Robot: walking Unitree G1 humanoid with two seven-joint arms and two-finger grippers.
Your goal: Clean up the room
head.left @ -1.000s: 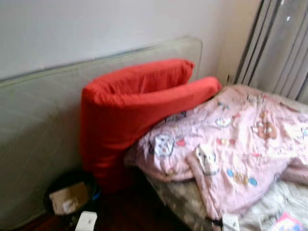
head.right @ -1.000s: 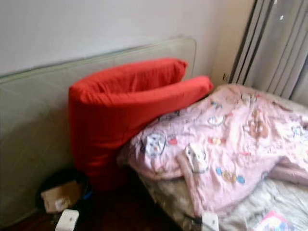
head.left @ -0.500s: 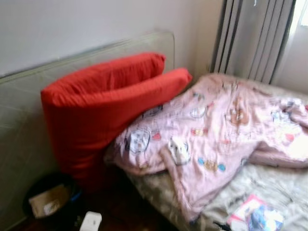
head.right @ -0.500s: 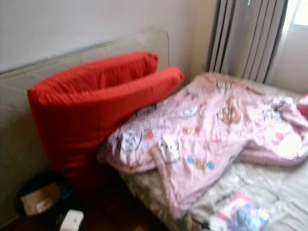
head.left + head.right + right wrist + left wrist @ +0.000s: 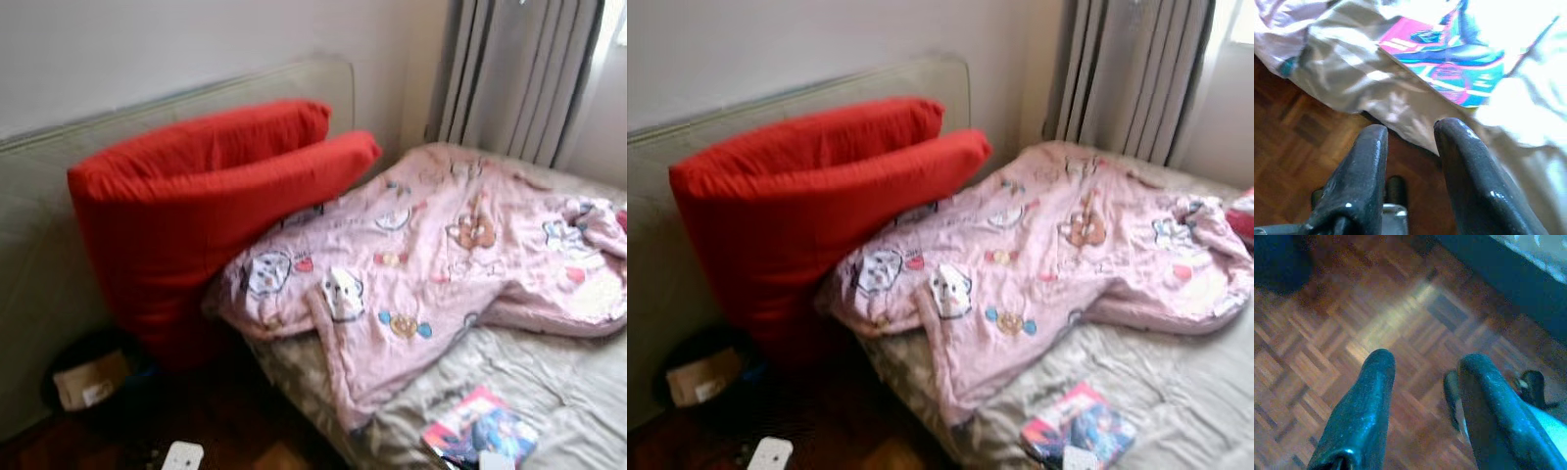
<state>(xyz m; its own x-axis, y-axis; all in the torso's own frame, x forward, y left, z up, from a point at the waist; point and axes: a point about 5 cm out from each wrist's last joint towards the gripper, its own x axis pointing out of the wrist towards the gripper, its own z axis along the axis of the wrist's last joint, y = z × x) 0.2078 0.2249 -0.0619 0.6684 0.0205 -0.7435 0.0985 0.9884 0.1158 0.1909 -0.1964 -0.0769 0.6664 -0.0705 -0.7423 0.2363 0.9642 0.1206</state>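
Observation:
A big red cushion (image 5: 196, 206), folded over, leans on an upright mattress (image 5: 39, 255) by the wall. A crumpled pink blanket (image 5: 431, 255) with cartoon prints lies across the bed (image 5: 558, 382). A colourful magazine (image 5: 478, 431) sits near the bed's front edge. My left gripper (image 5: 1427, 362) hangs open over the parquet floor (image 5: 1327, 333) with nothing between its fingers. My right gripper (image 5: 1410, 129) is open and holds nothing. It sits at the bed's edge just short of the magazine (image 5: 1449, 58).
A dark bin (image 5: 88, 377) with a piece of cardboard in it stands on the floor under the cushion. Grey curtains (image 5: 519, 78) hang behind the bed at the far right. Dark wooden floor runs between the bin and the bed.
The camera has swung to the right, so the cushion sits further left and more of the bed and the magazine show. Nothing in the room itself has moved.

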